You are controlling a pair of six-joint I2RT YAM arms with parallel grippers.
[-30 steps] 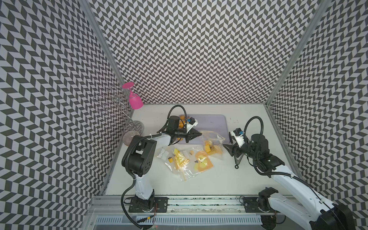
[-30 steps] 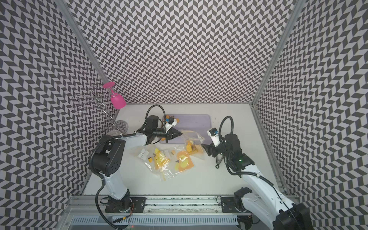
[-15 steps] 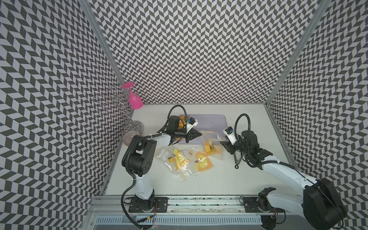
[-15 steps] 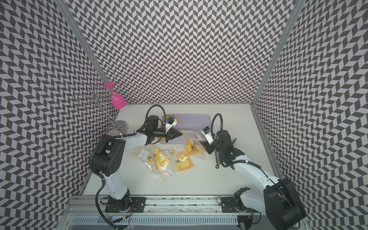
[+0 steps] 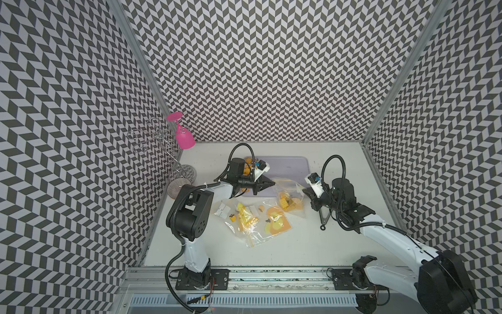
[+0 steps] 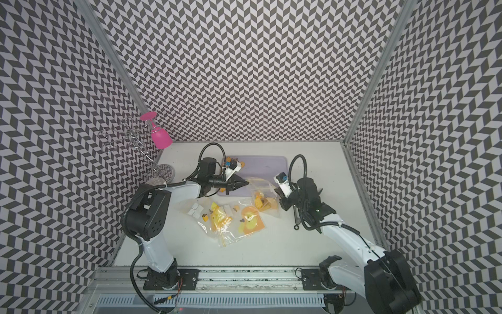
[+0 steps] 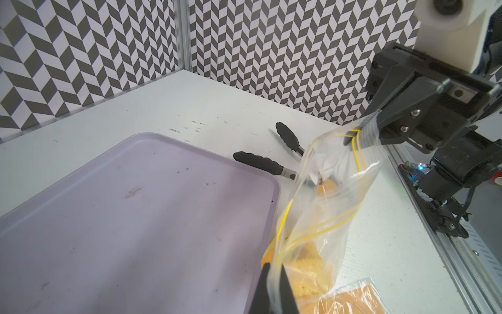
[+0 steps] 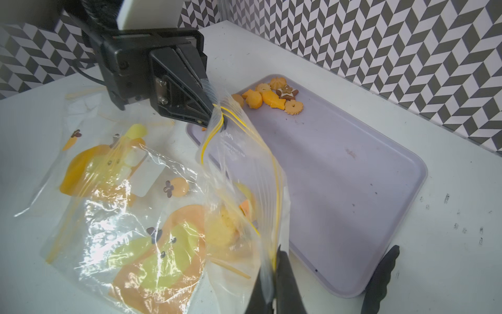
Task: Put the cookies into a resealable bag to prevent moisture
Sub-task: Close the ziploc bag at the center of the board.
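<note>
While my left pincer [image 5: 272, 184] and right pincer [image 5: 304, 191] each pinched one end of the resealable bag [image 5: 290, 187], some cookies [image 5: 284, 203] sat inside it between them; others lay on the tray [image 5: 294, 167] behind my left pincer.

Orange-yellow cookies [image 8: 274, 95], lilac tray [image 8: 353, 190], pink glass [image 5: 184, 138], black-and-white chevron walls [image 5: 258, 68], yellow-striped clear bag [image 8: 244, 168]
</note>
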